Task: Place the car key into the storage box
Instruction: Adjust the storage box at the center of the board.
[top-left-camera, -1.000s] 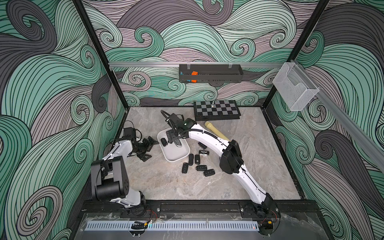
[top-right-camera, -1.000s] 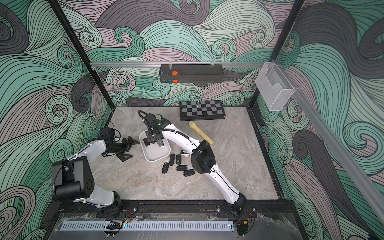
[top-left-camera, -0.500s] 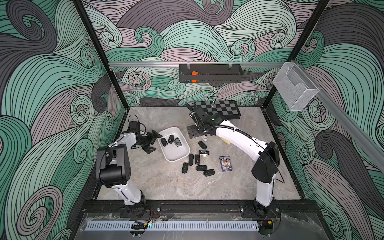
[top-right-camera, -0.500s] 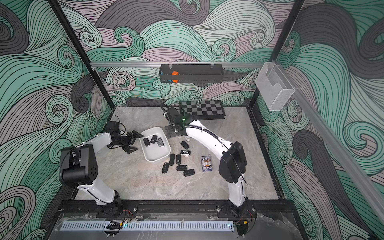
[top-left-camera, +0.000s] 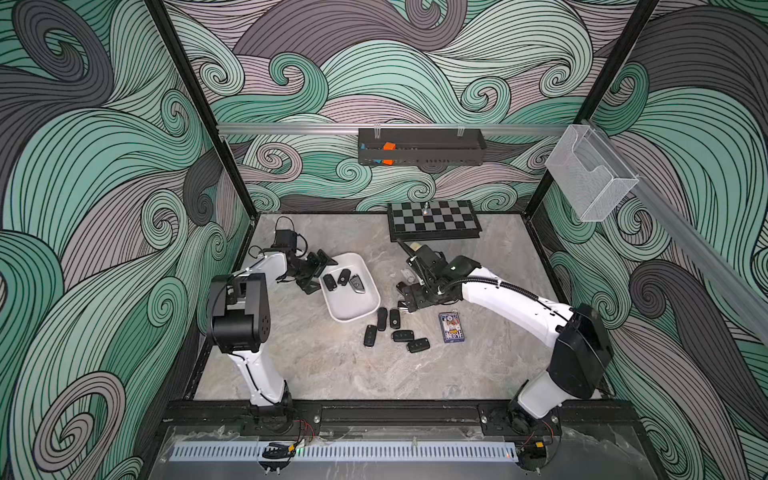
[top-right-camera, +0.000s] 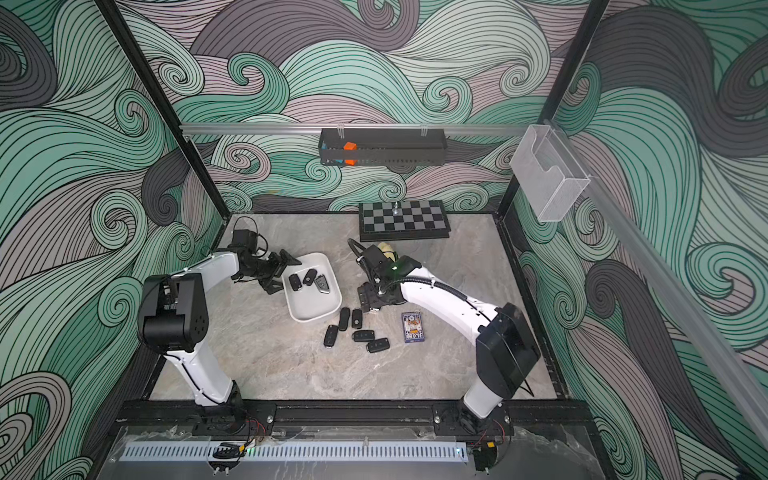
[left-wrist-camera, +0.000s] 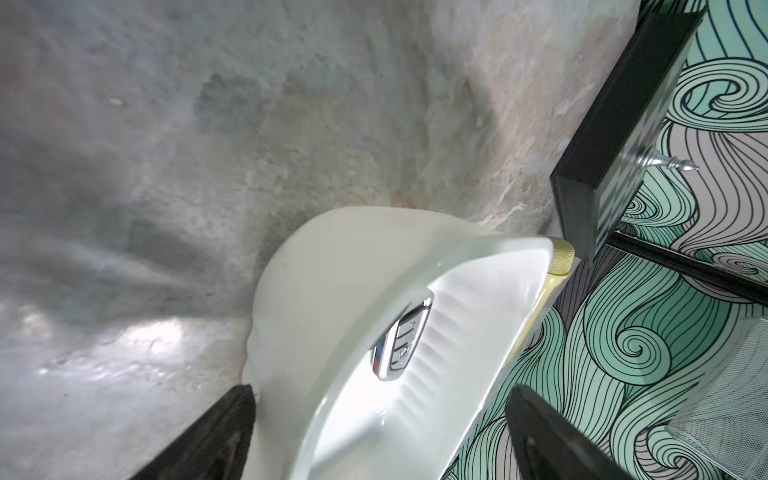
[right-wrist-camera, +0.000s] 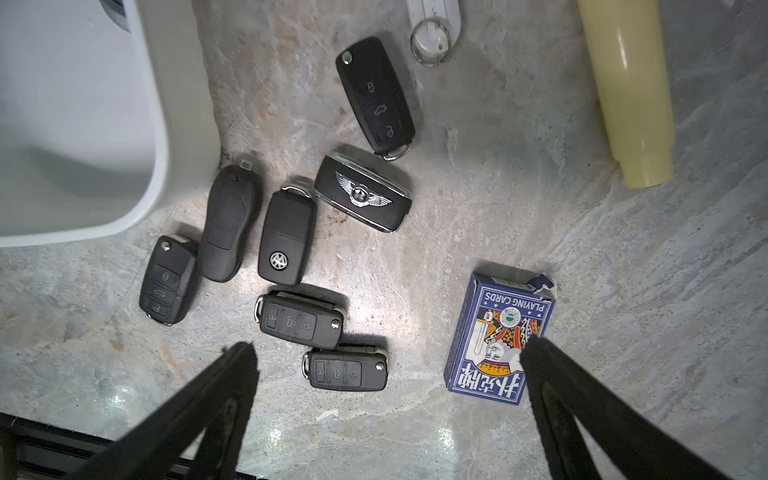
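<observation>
The white storage box (top-left-camera: 354, 317) (top-right-camera: 312, 318) sits left of centre in both top views with three car keys inside, one silver-edged (left-wrist-camera: 401, 349). My left gripper (top-left-camera: 318, 273) (top-right-camera: 279, 274) (left-wrist-camera: 380, 390) is open at the box's left end, and the box wall (left-wrist-camera: 332, 291) lies between its fingers. Several black car keys (top-left-camera: 381, 319) (top-right-camera: 344, 318) (right-wrist-camera: 286, 241) lie loose on the table just right of the box. My right gripper (top-left-camera: 409, 297) (top-right-camera: 368, 297) (right-wrist-camera: 388, 345) hangs open above them with nothing between its fingers.
A blue playing-card pack (top-left-camera: 451, 327) (right-wrist-camera: 498, 336) lies right of the loose keys. A cream flashlight (right-wrist-camera: 627, 91) (top-left-camera: 415, 248) lies under the right arm, with a chessboard (top-left-camera: 434, 220) behind it. A black tray (top-left-camera: 422, 147) and a clear mesh holder (top-left-camera: 590, 183) hang on the walls.
My right gripper has left the box and swung right and toward the front, now over the loose keys, its elbow far to the right. My left gripper has closed in on the box's left end.
</observation>
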